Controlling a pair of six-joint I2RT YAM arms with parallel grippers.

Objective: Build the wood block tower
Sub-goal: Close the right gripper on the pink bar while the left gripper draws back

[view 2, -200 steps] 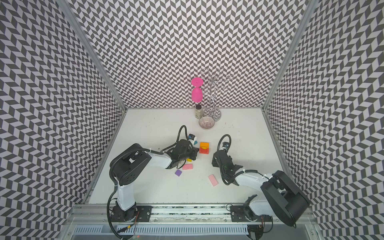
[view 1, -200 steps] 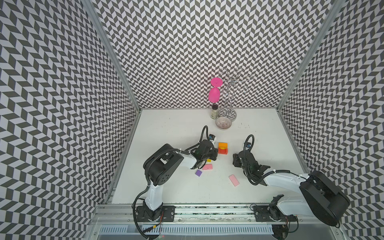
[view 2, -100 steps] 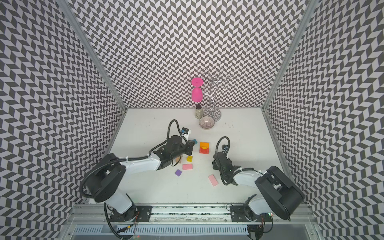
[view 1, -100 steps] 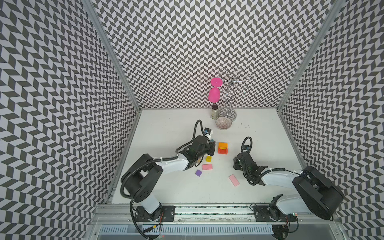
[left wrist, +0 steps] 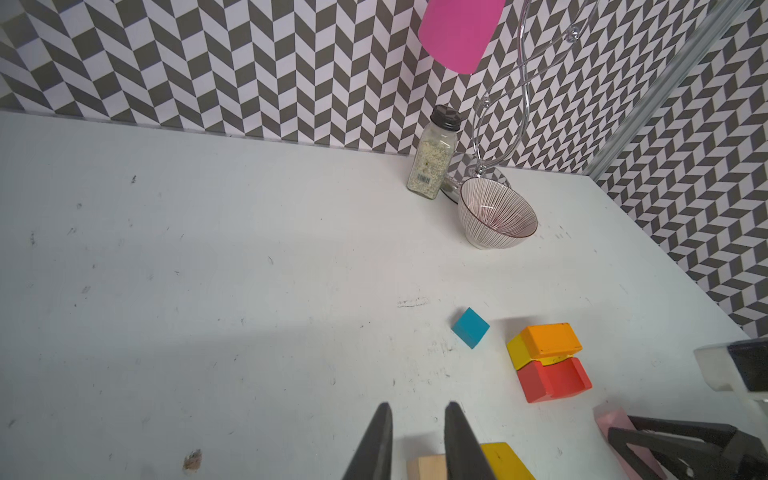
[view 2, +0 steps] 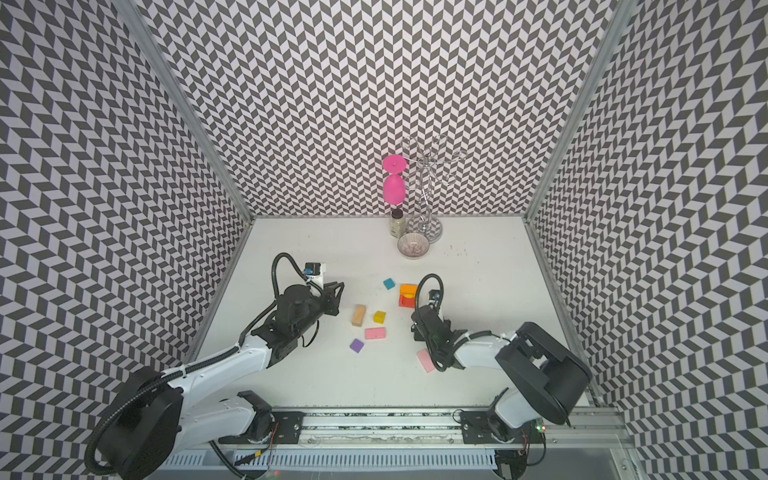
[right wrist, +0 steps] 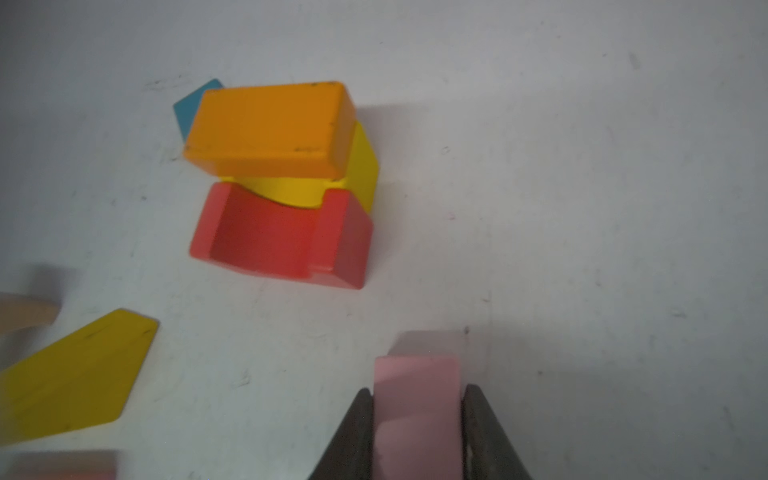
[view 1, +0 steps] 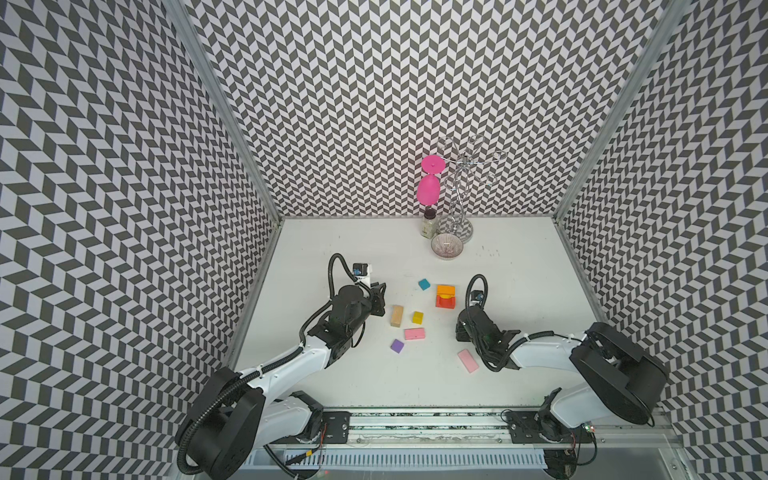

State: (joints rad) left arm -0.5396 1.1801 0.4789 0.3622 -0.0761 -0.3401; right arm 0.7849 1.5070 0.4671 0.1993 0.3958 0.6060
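Two grips differ: my right gripper (right wrist: 417,392) has its fingers clamped on a pink slab (right wrist: 417,419), with the wood block tower (right wrist: 282,187), orange on yellow with red in front, standing ahead of them. My left gripper (left wrist: 419,405) has its fingers slightly apart and empty, with a plain wood block (left wrist: 426,467) just beside them.

The left tool (left wrist: 417,409) now sits farther back from the stacked blocks (view 1: 445,296). Its jaws, shut before, stand slightly parted around nothing. The teal block (view 1: 424,284) and the plain wood block (view 1: 397,316), just ahead of it, are newly uncovered. The right tool (right wrist: 417,392), wider before, now clamps a pink slab (right wrist: 417,370).
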